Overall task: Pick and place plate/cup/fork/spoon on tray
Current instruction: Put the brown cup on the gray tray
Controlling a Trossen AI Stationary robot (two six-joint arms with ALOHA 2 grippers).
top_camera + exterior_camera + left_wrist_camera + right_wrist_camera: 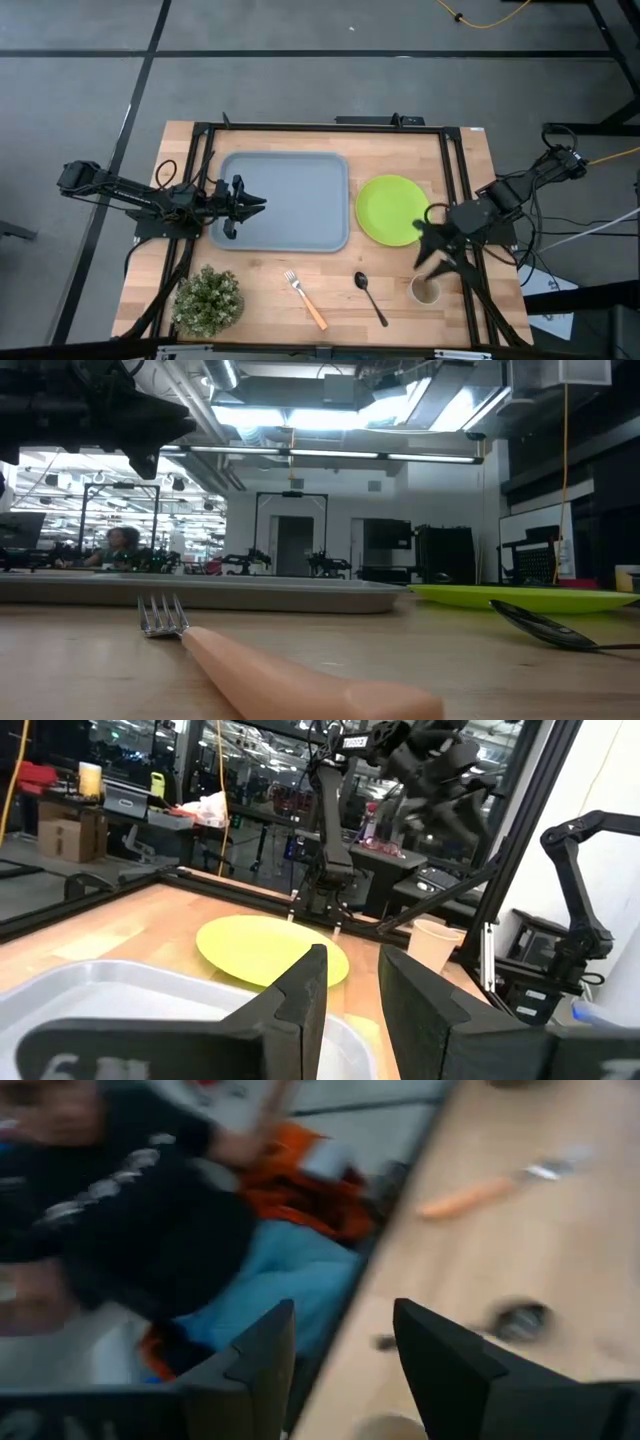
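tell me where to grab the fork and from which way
Grip the fork at mid-handle, coming straight down from above with the jaws across the handle. It lies flat on the table, clear of the spoon and the plant. The orange handle is the thicker part; the tines look thin and sit low against the wood.

Tray (285, 200) empty; plate (391, 209), cup (425, 291), fork (305, 299), spoon (370, 297) on table.
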